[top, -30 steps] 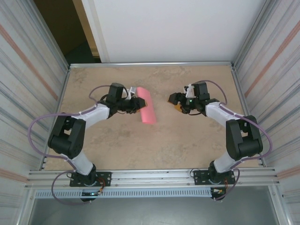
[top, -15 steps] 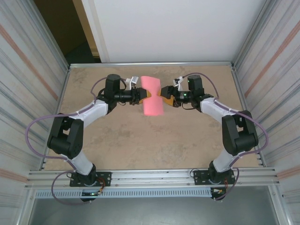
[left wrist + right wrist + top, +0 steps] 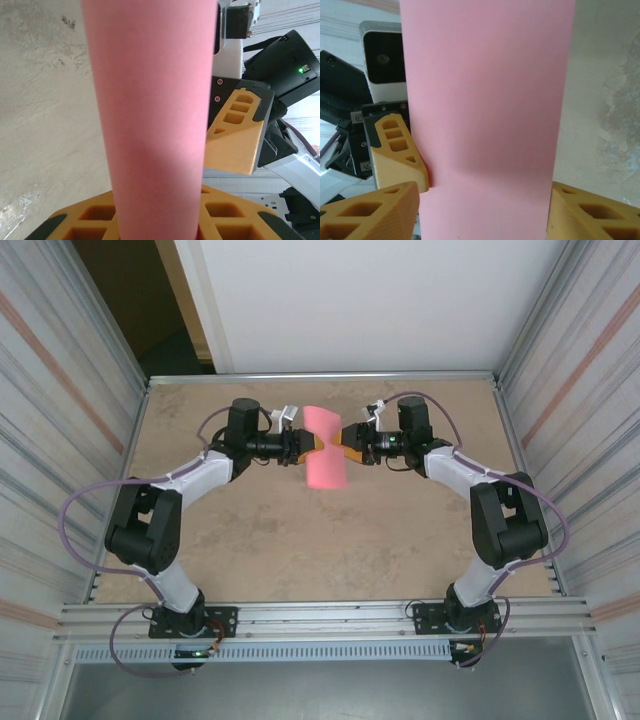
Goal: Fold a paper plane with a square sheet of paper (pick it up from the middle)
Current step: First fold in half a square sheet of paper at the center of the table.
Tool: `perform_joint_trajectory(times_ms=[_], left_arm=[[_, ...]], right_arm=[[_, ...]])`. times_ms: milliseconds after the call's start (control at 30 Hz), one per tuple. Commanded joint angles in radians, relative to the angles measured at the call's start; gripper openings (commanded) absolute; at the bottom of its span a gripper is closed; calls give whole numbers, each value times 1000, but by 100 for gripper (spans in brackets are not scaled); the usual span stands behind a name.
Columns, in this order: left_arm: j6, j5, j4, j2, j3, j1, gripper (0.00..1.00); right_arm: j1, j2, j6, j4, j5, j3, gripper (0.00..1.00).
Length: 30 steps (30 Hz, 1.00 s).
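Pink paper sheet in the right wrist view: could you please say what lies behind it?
Beside the thin pink paper sheet, one orange finger of the left claw shows at left, mottled beige tabletop at right. Its other finger is covered.

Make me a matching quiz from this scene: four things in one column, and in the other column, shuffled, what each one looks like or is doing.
Column one:
1. left gripper
2. right gripper
3. pink paper
4. table

Column two:
A. mottled beige surface
B. shut on the paper's edge
C. held between the two grippers
D. jaws apart, one on each side of the paper

Pairs: 1-B, 2-D, 3-C, 4-A
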Motion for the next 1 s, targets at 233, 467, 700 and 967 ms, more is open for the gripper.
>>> perform_joint_trajectory(times_ms=[233,467,700,967], left_arm=[[91,-11,-135,13,54,6,30],[90,-22,-139,8,46,6,30],[88,-45,-136,6,29,8,32],[147,-149,-207,-20,-17,34,56]], right_arm=[[-33,-52,-9,-17,-36,11,43],[-22,-52,-25,-35,-36,6,26],[-19,-56,-52,-88,13,12,5],[-54,-67,-77,-207,59,31,0]])
